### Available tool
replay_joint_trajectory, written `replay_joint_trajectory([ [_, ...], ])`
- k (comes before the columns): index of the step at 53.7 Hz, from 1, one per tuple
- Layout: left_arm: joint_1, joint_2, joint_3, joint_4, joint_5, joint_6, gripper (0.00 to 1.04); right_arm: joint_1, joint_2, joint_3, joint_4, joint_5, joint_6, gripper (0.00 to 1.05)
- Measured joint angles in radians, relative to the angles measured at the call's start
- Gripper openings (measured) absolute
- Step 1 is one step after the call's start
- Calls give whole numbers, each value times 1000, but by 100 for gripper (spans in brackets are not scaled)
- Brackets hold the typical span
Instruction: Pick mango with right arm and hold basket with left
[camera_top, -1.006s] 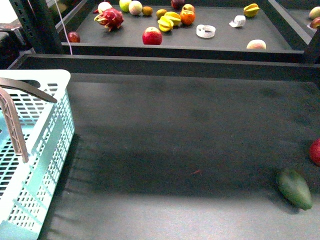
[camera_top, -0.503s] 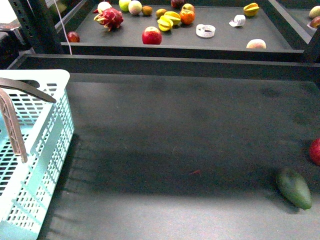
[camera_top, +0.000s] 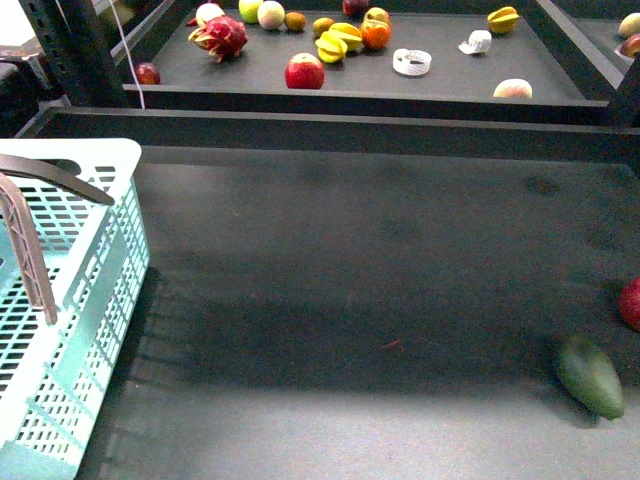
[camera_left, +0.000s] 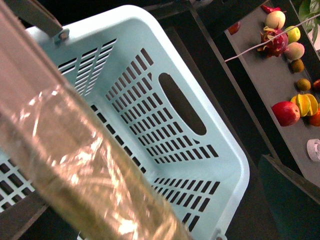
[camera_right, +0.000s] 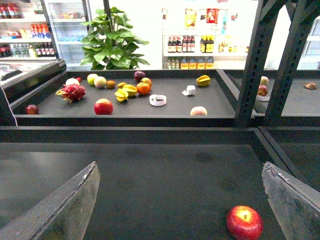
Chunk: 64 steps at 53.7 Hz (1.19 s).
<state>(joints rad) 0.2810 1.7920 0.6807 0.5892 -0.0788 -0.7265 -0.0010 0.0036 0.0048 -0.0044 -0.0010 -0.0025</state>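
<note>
The pale aqua basket (camera_top: 70, 290) stands at the table's left edge, its brown ribbed handles (camera_top: 25, 250) swung up. In the left wrist view my open left gripper (camera_left: 155, 212) hovers over the basket (camera_left: 165, 115). One handle (camera_left: 75, 155), shiny with clear film, crosses close between the two dark fingers (camera_left: 290, 200). My right gripper (camera_right: 180, 200) is open and empty above the dark table. A red apple (camera_right: 244, 223) lies between its fingers (camera_right: 65, 205), nearer the other finger. I see the mango in the front view. Neither gripper shows in the front view.
The dark green oval mango (camera_top: 590, 377) and the red apple (camera_top: 631, 303) lie at the table's right edge. The raised back shelf (camera_top: 350, 95) holds a dragon fruit (camera_top: 222, 36), a red apple (camera_top: 304, 72), star fruits (camera_top: 338, 42), an orange (camera_top: 375, 34) and other fruit. Dark posts (camera_right: 252, 65) stand on the right.
</note>
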Motion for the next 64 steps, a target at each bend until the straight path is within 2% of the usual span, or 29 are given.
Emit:
replay_joint_trajectory([
  [8,-2,43,47,-9,-5,-6,98,0,0,0,0,0,0,97],
  [24,-14,48,45,-19,-16,-71,46,0,0,0,0,0,0,97],
  [37,-20,43,47,-14,19,-190,13,0,0,0,0,0,0,97],
  [64,-43,-106,-22,23,141,-132,11,0,0,0,0,0,0,97],
])
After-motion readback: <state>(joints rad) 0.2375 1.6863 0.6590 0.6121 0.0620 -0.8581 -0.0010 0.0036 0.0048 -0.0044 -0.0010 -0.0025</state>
